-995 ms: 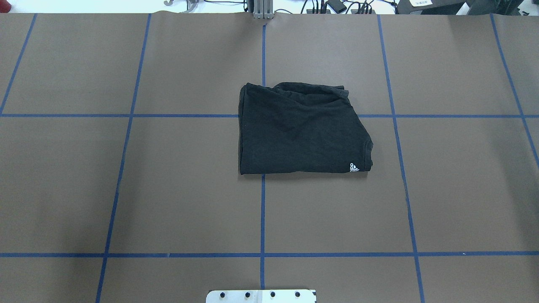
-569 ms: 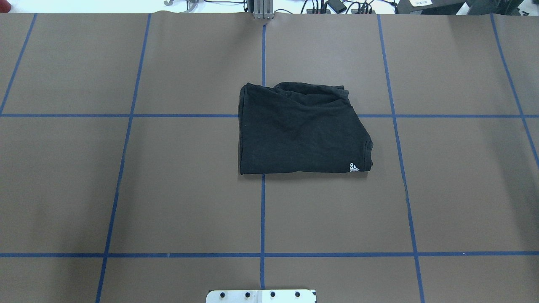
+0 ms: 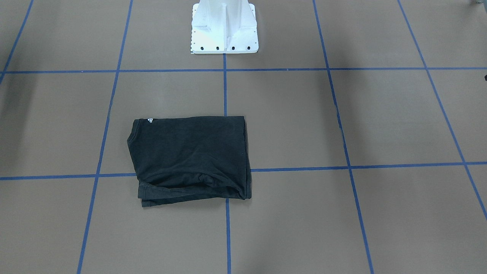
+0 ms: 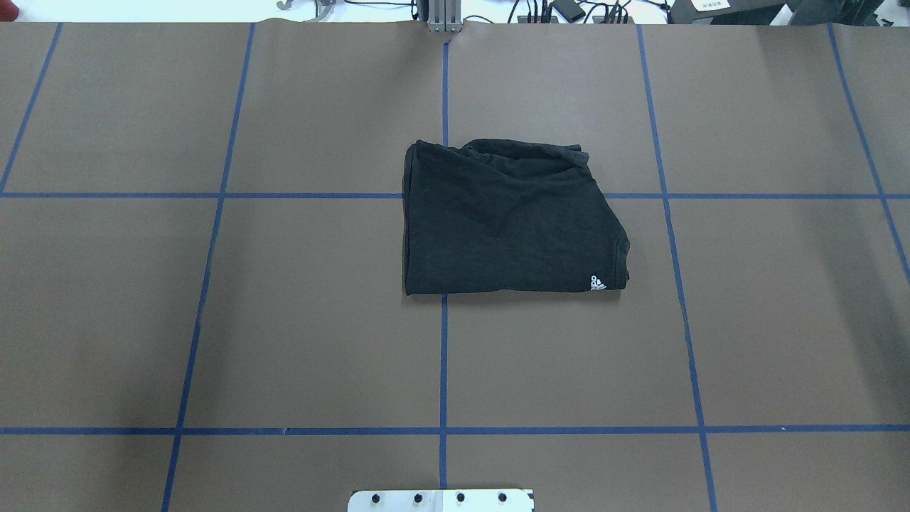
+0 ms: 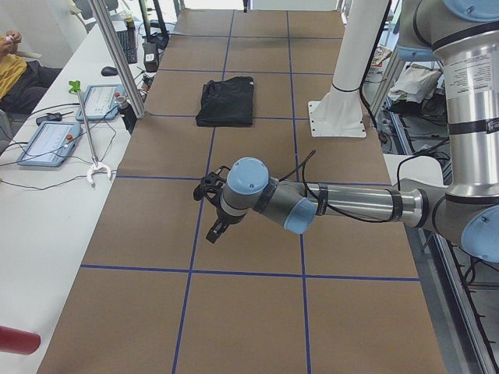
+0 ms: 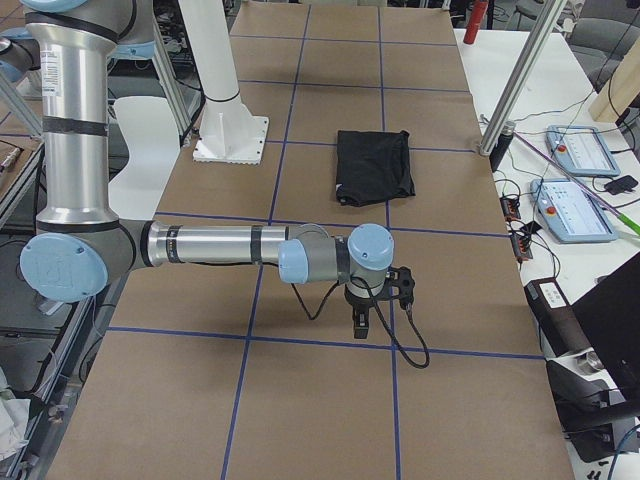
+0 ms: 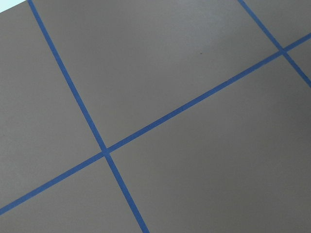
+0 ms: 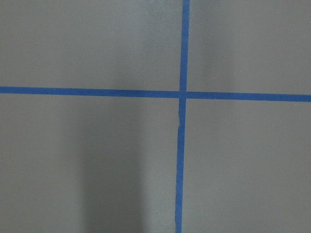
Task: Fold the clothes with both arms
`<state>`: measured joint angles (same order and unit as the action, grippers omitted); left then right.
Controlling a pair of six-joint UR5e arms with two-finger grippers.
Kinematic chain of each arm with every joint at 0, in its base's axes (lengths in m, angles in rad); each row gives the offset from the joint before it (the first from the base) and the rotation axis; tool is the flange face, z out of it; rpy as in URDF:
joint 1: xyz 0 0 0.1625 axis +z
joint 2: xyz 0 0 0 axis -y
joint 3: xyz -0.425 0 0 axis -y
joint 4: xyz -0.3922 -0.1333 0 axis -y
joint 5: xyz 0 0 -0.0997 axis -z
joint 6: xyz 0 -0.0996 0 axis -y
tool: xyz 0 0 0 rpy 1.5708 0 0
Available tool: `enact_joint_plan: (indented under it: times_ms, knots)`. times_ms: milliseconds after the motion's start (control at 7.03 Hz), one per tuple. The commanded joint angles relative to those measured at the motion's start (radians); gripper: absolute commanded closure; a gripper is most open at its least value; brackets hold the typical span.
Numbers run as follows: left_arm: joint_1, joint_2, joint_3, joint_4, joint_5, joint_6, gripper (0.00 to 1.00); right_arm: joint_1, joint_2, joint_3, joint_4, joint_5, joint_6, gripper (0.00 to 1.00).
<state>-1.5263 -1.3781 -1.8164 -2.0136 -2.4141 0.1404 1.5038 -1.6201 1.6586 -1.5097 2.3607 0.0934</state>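
The clothes are one black T-shirt, folded into a compact rectangle near the table's centre, with a small white logo at its near right corner. It also shows in the front-facing view and both side views. Neither arm touches it. My left gripper hovers over bare table far from the shirt, and I cannot tell its state. My right gripper hangs over the other end of the table, state also unclear. Both wrist views show only brown surface and blue tape.
The brown table cover carries a blue tape grid. The white bolted base plate sits at the near edge. A side bench holds control pads and a grabber tool, and a person sits beside it.
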Motion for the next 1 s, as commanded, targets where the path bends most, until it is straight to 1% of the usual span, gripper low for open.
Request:
enact_joint_plan:
  times_ms: [0, 284, 853]
  knots:
    - [0.000, -0.012, 0.003, -0.001, -0.002, -0.001, 0.00, 0.003, 0.000, 0.033, -0.006, 0.000, -0.001, 0.00]
    - [0.003, -0.021, 0.003, -0.002, -0.013, 0.001, 0.00, 0.001, -0.001, 0.032, -0.006, -0.008, -0.001, 0.00]
    - [0.000, -0.002, 0.011, 0.002, 0.001, -0.001, 0.00, 0.001, -0.021, 0.038, 0.006, -0.024, -0.001, 0.00]
